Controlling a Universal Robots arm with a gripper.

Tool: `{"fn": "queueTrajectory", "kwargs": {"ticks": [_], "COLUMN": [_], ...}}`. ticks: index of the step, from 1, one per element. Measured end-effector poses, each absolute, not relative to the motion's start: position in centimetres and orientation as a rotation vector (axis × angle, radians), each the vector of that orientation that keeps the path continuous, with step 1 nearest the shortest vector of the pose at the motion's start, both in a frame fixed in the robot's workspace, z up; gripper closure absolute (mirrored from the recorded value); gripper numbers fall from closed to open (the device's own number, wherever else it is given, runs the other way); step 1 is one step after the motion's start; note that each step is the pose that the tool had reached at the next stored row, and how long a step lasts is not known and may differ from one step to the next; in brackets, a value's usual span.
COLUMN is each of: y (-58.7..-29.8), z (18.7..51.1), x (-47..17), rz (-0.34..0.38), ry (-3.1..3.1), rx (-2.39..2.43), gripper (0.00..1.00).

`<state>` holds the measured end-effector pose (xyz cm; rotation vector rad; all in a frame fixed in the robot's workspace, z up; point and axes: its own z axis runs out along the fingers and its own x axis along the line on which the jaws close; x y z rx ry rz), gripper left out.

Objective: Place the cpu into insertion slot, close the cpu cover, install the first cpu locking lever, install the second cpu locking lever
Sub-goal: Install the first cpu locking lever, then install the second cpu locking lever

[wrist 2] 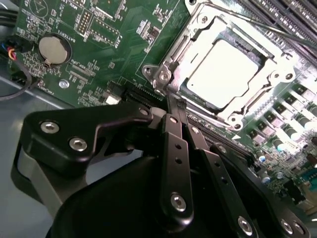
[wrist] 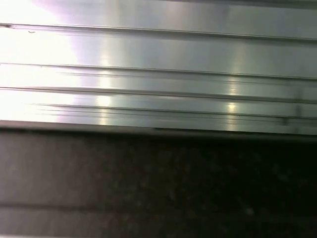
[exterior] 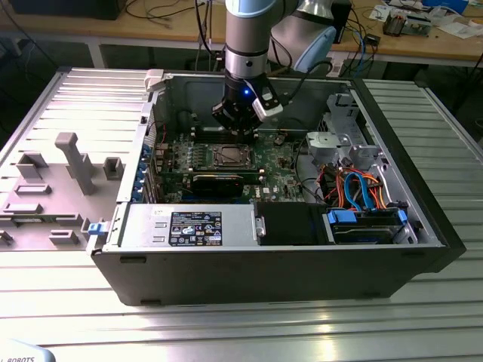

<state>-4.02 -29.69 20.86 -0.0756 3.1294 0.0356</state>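
The cpu [wrist 2: 229, 69] sits flat in the insertion slot [wrist 2: 198, 101], its pale metal top showing through the window of the cpu cover [wrist 2: 270, 59], which lies down over it; you see the same socket mid-board in the exterior view. A thin lever wire [wrist 2: 277, 30] runs along the far edge of the cover; whether either lever is hooked you cannot tell from here. The gripper [wrist 2: 173, 106] hangs just beside the socket's near corner, its two black fingers [wrist 2: 174, 148] pressed together with nothing between them. Risk, as a judgement: the closed tips are near the cover's corner and the green motherboard [wrist 2: 99, 54]; a sideways slip there could scrape the board or skid off a lever, since the wire is thin and springy. Writing: you can make out "BATTERY" printed by the coin cell [wrist 2: 53, 49]; the sticker on the power supply [exterior: 195, 227] is too small to read.
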Motion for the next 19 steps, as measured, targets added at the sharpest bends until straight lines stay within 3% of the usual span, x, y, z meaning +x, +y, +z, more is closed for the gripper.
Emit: {"fn": "queueTrajectory", "kwargs": {"ticks": [19], "y": [-31.1], "z": [21.2], "x": [-4.0], "rz": [0.027], "ry": [3.130], "rx": [-0.076], "gripper": [0.89]}}
